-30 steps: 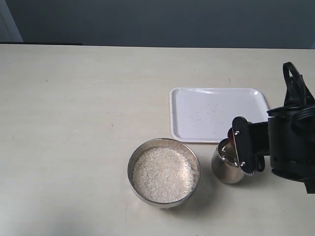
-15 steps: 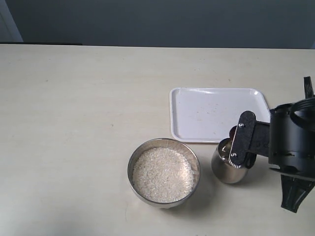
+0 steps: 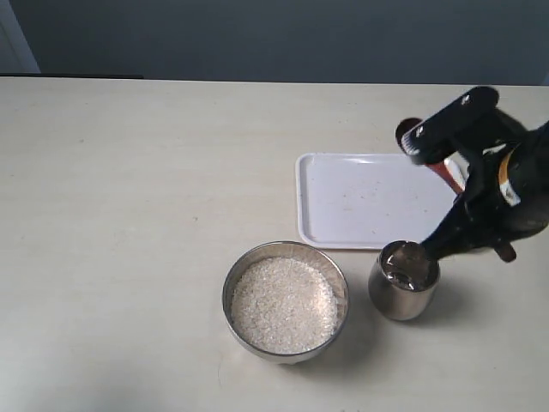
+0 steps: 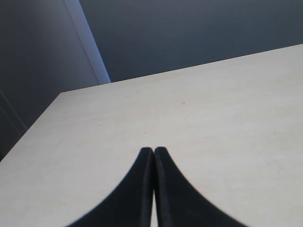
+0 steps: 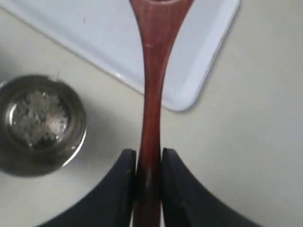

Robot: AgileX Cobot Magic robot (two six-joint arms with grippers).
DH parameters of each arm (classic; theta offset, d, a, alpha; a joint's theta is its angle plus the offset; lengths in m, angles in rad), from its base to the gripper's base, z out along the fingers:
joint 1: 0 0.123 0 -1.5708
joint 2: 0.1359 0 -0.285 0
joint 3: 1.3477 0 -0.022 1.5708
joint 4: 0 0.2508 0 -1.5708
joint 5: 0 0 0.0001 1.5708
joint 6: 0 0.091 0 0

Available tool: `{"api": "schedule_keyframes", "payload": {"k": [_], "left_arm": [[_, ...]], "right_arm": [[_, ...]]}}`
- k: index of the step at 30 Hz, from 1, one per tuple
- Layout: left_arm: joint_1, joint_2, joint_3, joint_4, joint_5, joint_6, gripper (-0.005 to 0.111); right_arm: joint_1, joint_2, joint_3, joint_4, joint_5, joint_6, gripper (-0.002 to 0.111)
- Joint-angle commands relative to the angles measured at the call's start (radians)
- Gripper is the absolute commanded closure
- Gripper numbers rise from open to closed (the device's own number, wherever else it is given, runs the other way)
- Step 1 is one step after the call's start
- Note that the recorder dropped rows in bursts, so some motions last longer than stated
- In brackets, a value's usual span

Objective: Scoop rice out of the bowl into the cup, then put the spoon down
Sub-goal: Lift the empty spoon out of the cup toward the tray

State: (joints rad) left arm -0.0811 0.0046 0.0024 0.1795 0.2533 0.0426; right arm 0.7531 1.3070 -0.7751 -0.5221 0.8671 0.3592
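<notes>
The steel bowl sits near the table's front, filled with white rice. To its right stands the small steel cup, with some rice grains in its bottom. My right gripper is shut on the handle of the reddish-brown wooden spoon. It hangs above and behind the cup, and the spoon's head reaches over the white tray's right end. In the left wrist view my left gripper is shut on nothing, over bare table, and it does not show in the exterior view.
A flat white tray lies just behind the cup and bowl, with a few stray specks on it. The pale table runs wide to the left and back. A dark wall stands behind the far edge.
My right gripper turned and tilted up the spoon, which now points over the tray. Bowl and cup stayed put.
</notes>
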Motion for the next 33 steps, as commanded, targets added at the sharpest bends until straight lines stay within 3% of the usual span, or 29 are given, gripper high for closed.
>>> {"api": "schedule_keyframes", "payload": {"k": [1,4,9,23,33], "left_arm": [[0.002,-0.005,-0.002,-0.002,-0.014,-0.007,0.106],[0.002,-0.005,-0.002,-0.002,-0.014,-0.007,0.106],[0.002,-0.005,-0.002,-0.002,-0.014,-0.007,0.106],[0.002,-0.005,-0.002,-0.002,-0.014,-0.007,0.106],[0.002,-0.005,-0.002,-0.002,-0.014,-0.007,0.106]], "right_arm": [[-0.238,-0.008,-0.1,0.184,-0.082,-0.214,0.109],[-0.437,0.026,-0.21,0.459,-0.068,-0.475,0.109],[-0.546,0.173,-0.335,0.737,0.102,-0.691,0.109],[-0.544,0.604,-0.552,0.761,0.143,-0.7,0.109],[-0.544,0.789,-0.652,0.761,0.156,-0.698,0.109]]}}
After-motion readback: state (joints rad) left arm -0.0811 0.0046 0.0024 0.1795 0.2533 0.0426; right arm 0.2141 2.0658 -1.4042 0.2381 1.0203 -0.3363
